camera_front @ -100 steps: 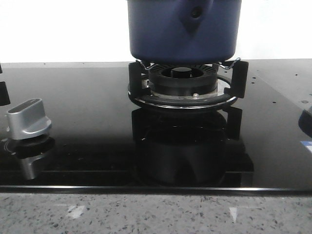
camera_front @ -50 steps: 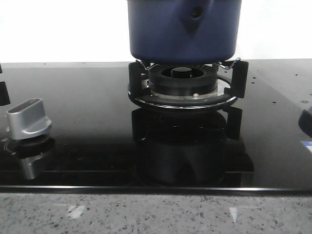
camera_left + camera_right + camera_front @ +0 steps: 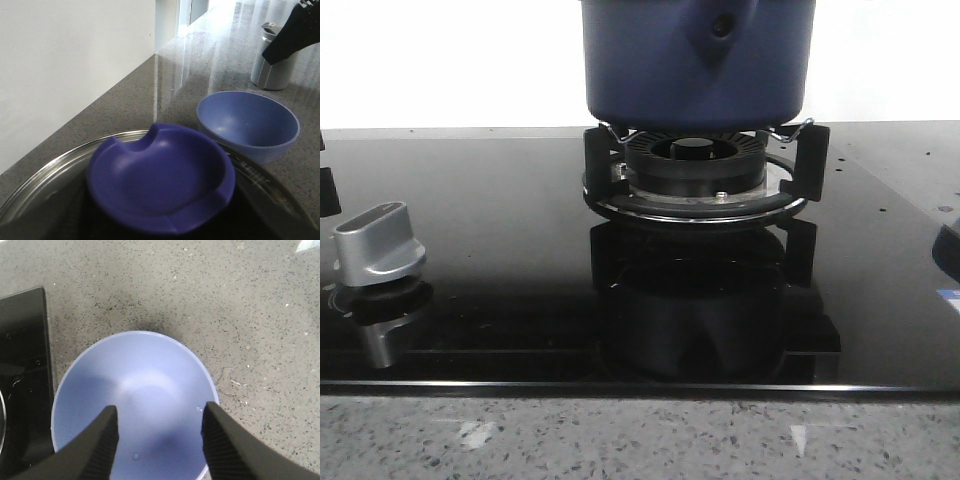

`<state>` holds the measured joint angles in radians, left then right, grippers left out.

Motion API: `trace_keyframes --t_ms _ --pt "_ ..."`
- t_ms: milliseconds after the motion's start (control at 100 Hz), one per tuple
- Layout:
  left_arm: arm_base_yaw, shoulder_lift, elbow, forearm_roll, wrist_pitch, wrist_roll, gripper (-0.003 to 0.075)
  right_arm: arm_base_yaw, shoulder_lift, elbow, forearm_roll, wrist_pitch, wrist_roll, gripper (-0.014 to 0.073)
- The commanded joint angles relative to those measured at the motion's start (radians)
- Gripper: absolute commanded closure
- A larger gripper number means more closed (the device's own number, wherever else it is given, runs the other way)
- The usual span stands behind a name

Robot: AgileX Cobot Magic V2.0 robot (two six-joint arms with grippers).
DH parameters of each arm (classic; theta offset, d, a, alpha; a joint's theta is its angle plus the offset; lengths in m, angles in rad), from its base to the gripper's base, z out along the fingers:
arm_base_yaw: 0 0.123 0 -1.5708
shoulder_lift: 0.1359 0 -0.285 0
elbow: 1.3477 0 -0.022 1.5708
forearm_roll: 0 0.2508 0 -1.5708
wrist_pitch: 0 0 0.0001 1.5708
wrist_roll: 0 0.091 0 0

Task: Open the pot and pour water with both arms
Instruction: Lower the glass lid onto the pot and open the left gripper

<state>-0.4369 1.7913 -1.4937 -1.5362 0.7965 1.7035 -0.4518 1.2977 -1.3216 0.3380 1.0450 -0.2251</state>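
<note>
Front view shows the large dark blue round metal pot (image 3: 698, 62) seated on the black burner grate (image 3: 705, 180) of a glossy black glass cooktop (image 3: 500, 240), towards the far edge of the worktop; its blue handle stub with a round hole (image 3: 720, 28) points at the camera, and the pot's top is cut off by the frame. A silver control knob (image 3: 378, 242) stands near the cooktop's left edge, and a speckled grey stone worktop (image 3: 640, 440) runs along the near edge.

Left wrist view looks closely down on a dark blue dished lid knob (image 3: 160, 177) with a notch in its rim, sitting at the middle of a glass lid ringed by a steel band (image 3: 55, 165). Just beyond it on the stone stands a smaller lighter-blue bowl (image 3: 248, 125), apart from the lid, and further off a grey cylindrical container (image 3: 272, 67) with the right gripper's dark finger in front of it. The left gripper's dark, blurred fingers show low on either side of the knob, but whether it is grasping the knob cannot be told.

Right wrist view has the right gripper (image 3: 159, 440) hovering over the lighter-blue bowl (image 3: 135, 400), its two dark fingers (image 3: 95, 447) spread wide and holding nothing. A few droplets cling inside the bowl, which sits just beside the cooktop's edge (image 3: 25, 340)
</note>
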Motion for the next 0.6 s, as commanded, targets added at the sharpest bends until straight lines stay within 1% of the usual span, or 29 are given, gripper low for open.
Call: trace_keyframes --t_ms 0,230,470,540,590 --pt "-0.006 -0.053 -0.040 -0.072 0.034 -0.023 0.0365 -0.004 -0.031 -0.023 0.028 -0.048 -0.002 0.0249" --pt "-0.006 -0.053 -0.040 -0.039 0.035 -0.028 0.0365 -0.004 -0.031 -0.023 0.029 -0.048 -0.002 0.0249" --pt "-0.006 -0.053 -0.040 -0.037 0.026 -0.028 0.0365 -0.004 -0.031 -0.023 0.029 -0.048 -0.002 0.0249" --pt "-0.006 -0.053 -0.040 -0.037 0.026 -0.028 0.0348 -0.004 -0.031 -0.023 0.029 -0.048 -0.002 0.0249" --pt "-0.006 -0.053 -0.040 -0.037 0.026 -0.033 0.0308 -0.004 -0.031 -0.023 0.029 -0.048 -0.002 0.0249"
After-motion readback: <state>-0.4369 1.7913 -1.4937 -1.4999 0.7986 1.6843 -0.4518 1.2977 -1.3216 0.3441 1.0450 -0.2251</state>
